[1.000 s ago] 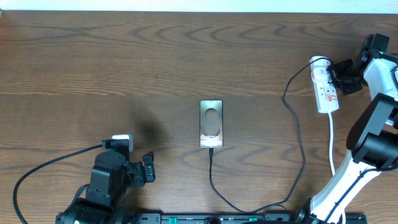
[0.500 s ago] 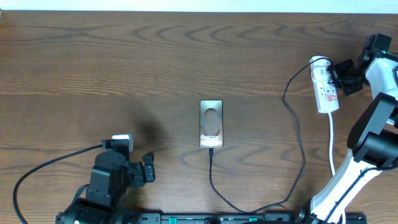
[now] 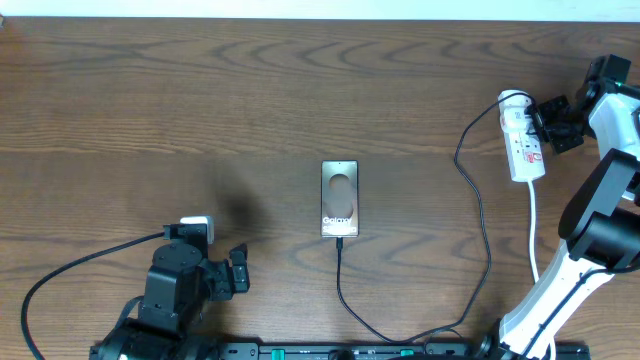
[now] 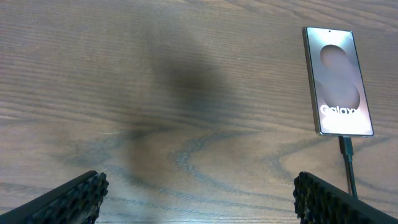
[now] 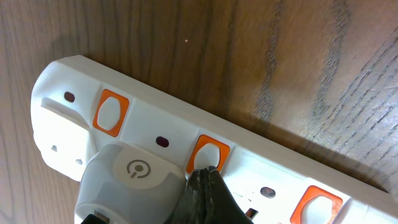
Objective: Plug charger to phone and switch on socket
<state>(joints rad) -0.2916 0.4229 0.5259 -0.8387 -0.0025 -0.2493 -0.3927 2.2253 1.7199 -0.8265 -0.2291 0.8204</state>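
Observation:
The phone (image 3: 340, 198) lies flat mid-table with "Galaxy" on its face; it also shows in the left wrist view (image 4: 337, 80). The thin black charger cable (image 3: 478, 215) runs from the socket down and round to the phone's near end, where its plug tip (image 4: 346, 147) sits in the phone. The white socket strip (image 3: 523, 137) lies at the far right. My right gripper (image 5: 205, 175) is shut, its tips pressed on an orange-rimmed switch (image 5: 209, 155) beside a white adapter (image 5: 127, 182). My left gripper (image 4: 199, 193) is open and empty at the near left.
A white cord (image 3: 533, 225) runs from the socket toward the right arm's base. A black cable (image 3: 70, 270) trails from the left arm. Other orange switches (image 5: 111, 112) line the strip.

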